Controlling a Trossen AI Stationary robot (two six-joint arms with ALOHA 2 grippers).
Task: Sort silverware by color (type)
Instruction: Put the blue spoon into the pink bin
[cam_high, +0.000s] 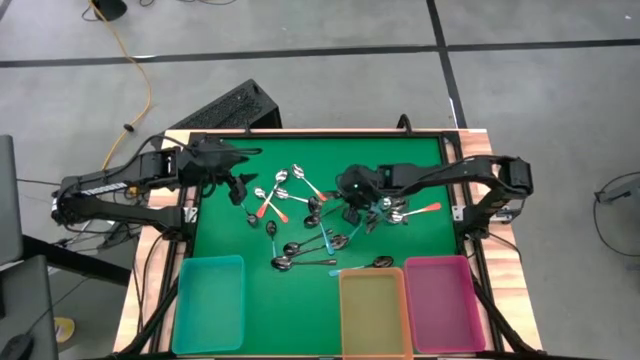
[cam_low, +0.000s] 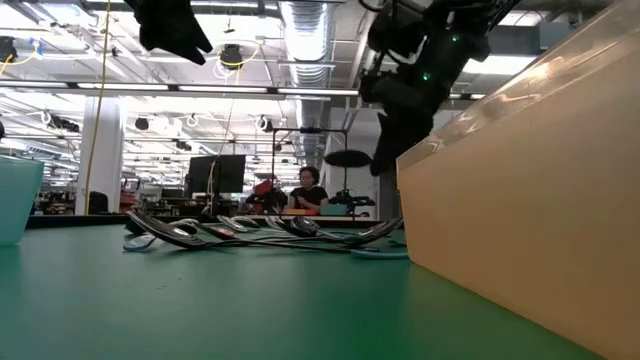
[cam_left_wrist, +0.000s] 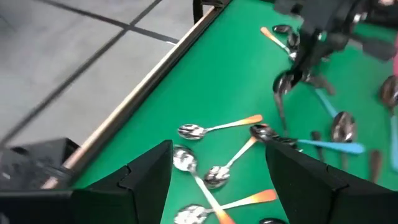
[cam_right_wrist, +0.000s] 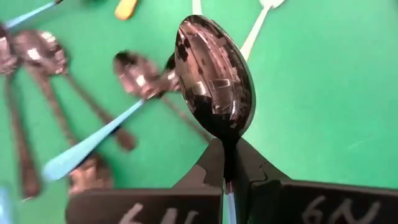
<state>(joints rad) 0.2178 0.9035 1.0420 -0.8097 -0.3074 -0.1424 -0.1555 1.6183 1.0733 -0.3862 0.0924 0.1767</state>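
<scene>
1. My right gripper (cam_right_wrist: 229, 177) is clamped tight on a spoon (cam_right_wrist: 214, 78) by its neck, the shiny bowl standing up from the fingers, lifted over the mat's middle.
2. My left gripper (cam_left_wrist: 217, 171) waits partly open and empty near the mat's left edge.
3. The teal bin (cam_high: 208, 300), yellow bin (cam_high: 372, 310) and pink bin (cam_high: 442, 300) look empty; I judge sorting barely begun.
4. The silverware (cam_high: 300, 215) lies scattered mid-mat: orange, blue and dark handles.
</scene>
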